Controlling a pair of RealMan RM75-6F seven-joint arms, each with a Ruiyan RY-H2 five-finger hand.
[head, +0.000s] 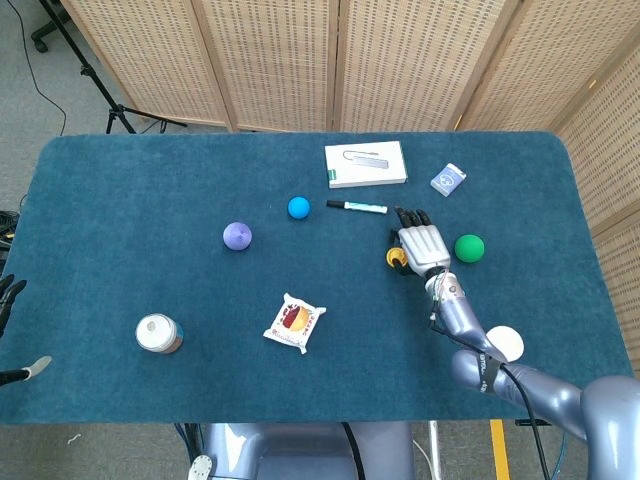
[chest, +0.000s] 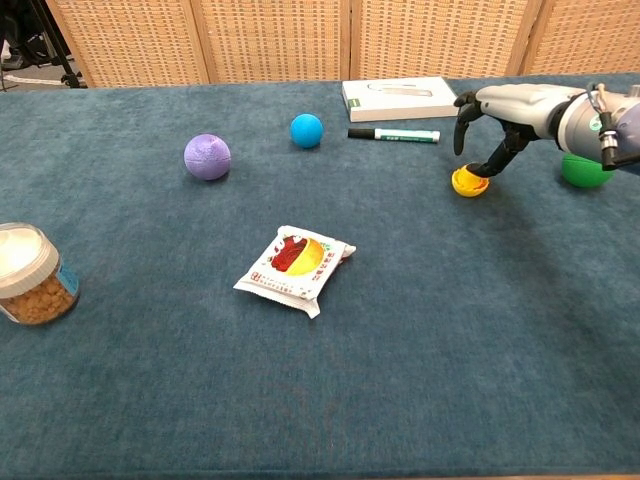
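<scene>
The right hand (head: 421, 244) hangs palm down over the blue table (head: 120, 250), and its dark fingers (chest: 497, 158) curl downward. In the chest view, one fingertip touches the top of the small yellow object (chest: 468, 181), while the others stay in the air above and beside it. The hand holds nothing; it only rests a fingertip on this object. The yellow object lies on the table cloth, at the left edge of the hand in the head view (head: 395, 258). Just to the right of the hand is a green ball (head: 469, 247), near the wrist but apart from it. Behind the hand lies a marker (head: 357, 207), and further back there is a white flat box (head: 365, 164) and a small blue card pack (head: 448, 180). More to the left are a blue ball (head: 298, 207) and a purple ball (head: 237, 236). Near the front of the table lies a snack packet (head: 295, 323), and a jar (head: 158, 333) with a white lid stands at the far left. The left hand appears only partly, at the far left edge of the head view.
</scene>
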